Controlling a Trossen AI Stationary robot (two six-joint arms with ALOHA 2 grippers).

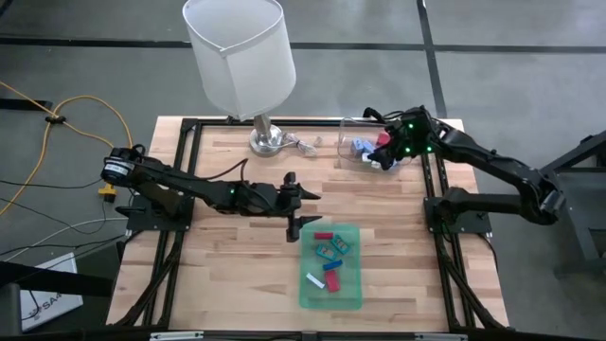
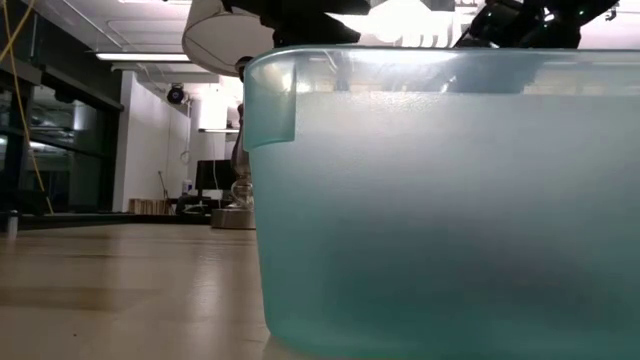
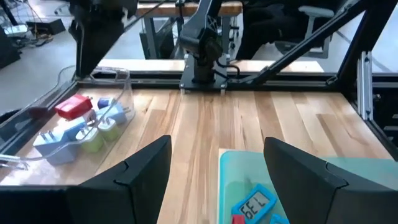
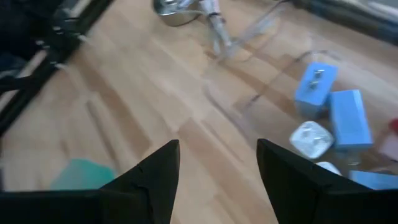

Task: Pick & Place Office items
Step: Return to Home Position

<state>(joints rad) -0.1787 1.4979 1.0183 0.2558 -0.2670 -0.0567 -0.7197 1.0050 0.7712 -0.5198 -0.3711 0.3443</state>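
The right hand [image 4: 217,158] hangs partly open over the far-right bin [image 3: 124,90] of chargers [image 3: 73,107]; the left hand [image 3: 217,155], also partly open, hovers beside the tray [image 1: 348,290] of items [image 1: 329,249].

In the low view the frosted wall of the green tray [image 2: 430,200] hides its contents and much of the table [image 2: 120,290] behind. From above, the pieces [image 1: 331,248] in it are too small to tell clips from sticks, and the right claw [image 1: 383,159] covers part of the clear container [image 1: 350,128]. A red piece [image 4: 393,127] and a lettered blue piece [image 3: 255,205] are cut off by picture edges.
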